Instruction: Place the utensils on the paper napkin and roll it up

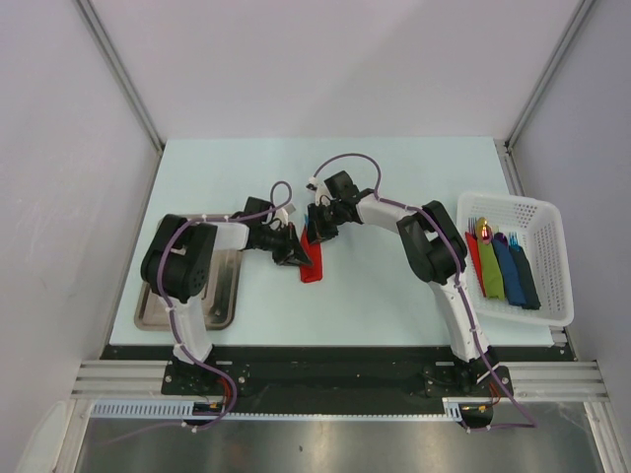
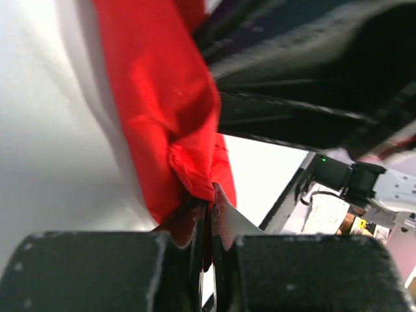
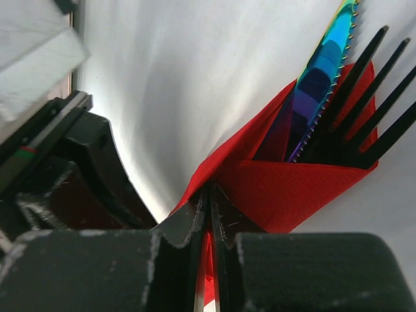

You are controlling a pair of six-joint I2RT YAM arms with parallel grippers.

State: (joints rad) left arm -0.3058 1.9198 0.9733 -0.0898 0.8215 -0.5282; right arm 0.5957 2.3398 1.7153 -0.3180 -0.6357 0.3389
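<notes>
The paper napkin [image 1: 312, 264] is a narrow red bundle lying mid-table between both arms. My left gripper [image 1: 296, 254] touches its left side and my right gripper [image 1: 317, 235] sits at its far end. In the left wrist view the left gripper [image 2: 211, 195] is shut, pinching a fold of the red napkin [image 2: 162, 110]. In the right wrist view the right gripper [image 3: 209, 195] is shut on an edge of the napkin [image 3: 292, 188]. The utensils stick out of the fold: dark fork tines [image 3: 364, 123] and an iridescent serrated knife [image 3: 322, 78].
A white basket [image 1: 552, 212] stands at the right table edge with several rolled bundles in it, among them a green [image 1: 490, 271] and a blue one [image 1: 509, 266]. A metal tray [image 1: 222, 296] lies under the left arm.
</notes>
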